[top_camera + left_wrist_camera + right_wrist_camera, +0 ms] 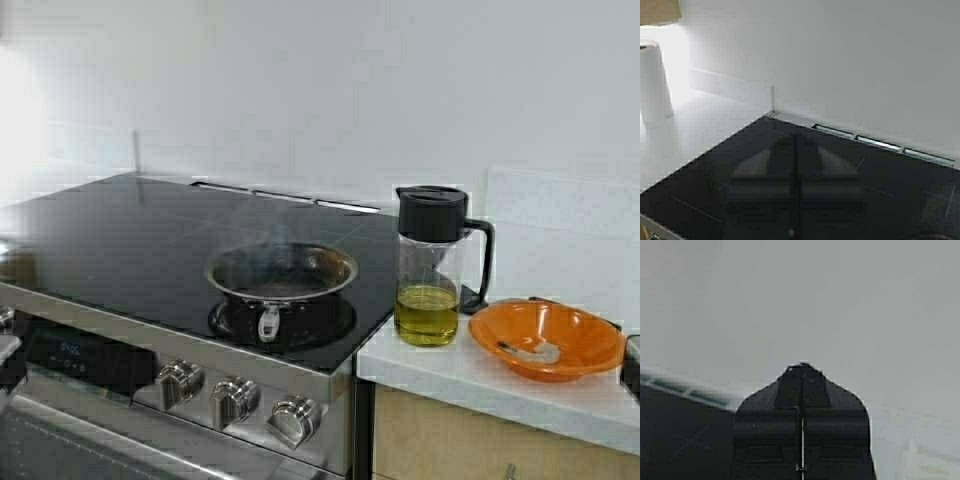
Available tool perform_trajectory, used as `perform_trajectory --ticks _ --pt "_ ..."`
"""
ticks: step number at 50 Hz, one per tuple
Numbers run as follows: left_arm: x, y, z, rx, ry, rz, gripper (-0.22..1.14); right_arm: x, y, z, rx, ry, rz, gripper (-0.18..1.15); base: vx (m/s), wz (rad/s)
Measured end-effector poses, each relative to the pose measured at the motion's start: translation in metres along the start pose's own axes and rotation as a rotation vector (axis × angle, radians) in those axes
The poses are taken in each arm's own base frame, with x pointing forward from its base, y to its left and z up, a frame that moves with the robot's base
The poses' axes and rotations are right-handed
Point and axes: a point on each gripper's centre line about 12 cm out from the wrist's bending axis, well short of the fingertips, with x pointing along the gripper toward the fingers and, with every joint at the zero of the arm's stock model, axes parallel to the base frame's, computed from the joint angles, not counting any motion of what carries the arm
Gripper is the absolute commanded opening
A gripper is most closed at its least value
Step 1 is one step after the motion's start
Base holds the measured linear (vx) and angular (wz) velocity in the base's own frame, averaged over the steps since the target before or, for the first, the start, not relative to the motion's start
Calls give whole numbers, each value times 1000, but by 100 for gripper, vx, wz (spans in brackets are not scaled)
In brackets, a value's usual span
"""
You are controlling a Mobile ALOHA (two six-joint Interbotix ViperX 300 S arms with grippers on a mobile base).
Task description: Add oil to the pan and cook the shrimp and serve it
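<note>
The steel pan (pixel 282 272) sits on the front right burner of the black cooktop (pixel 120 250), its handle toward me and a faint haze rising from it. To its right, the clear jug (pixel 432 262) with a black lid stands on the white counter, holding oil (pixel 426 312) in its lower part. The pale shrimp (pixel 535 350) lies in the orange bowl (pixel 590 345) beside the jug. My left gripper (pixel 795 139) is shut and empty, held up high short of the cooktop and pointing toward it. The right gripper (pixel 801 366) is shut and empty, facing the white wall.
Three stove knobs (pixel 235 398) line the front panel below the pan. Vent slots (pixel 290 198) run along the cooktop's back edge. A white paper roll (pixel 652 82) stands on the counter left of the stove. The white wall rises close behind.
</note>
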Motion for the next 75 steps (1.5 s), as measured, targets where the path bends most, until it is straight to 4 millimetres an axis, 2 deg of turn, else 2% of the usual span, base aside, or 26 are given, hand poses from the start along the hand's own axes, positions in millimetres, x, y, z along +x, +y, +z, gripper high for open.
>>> perform_trajectory --ticks 2,5,11,13,14,20,37,48,57,65,75 --pt "0 0 0 2 3 0 4 0 1 -1 3 2 3 8 0 0" --pt "2 -1 -7 0 37 -3 7 0 8 -4 23 13 37 30 0 0" --pt "3 -3 -11 -2 58 -14 4 3 36 -13 76 70 172 98 0 0" --pt "3 -3 -12 -4 60 -14 3 5 45 -18 88 96 211 110 0 0" --pt "3 -3 -12 -2 61 -13 3 6 49 -22 88 112 226 112 0 0" --pt "2 -3 -15 -5 71 -12 3 16 63 -50 91 226 265 101 0 0" --pt "1 -3 -20 -19 84 -12 3 22 81 -144 174 484 219 102 0 0" --pt "0 -3 -22 -24 91 -12 3 18 102 -203 154 575 182 102 0 0" --pt "0 -3 -24 -24 97 -11 3 16 104 -250 102 606 79 102 0 0" --pt "-1 -3 -25 -28 98 -13 3 24 104 -278 58 586 10 102 0 0" --pt "-1 -2 -26 -33 100 -11 3 38 112 -295 43 578 -3 102 0 0"
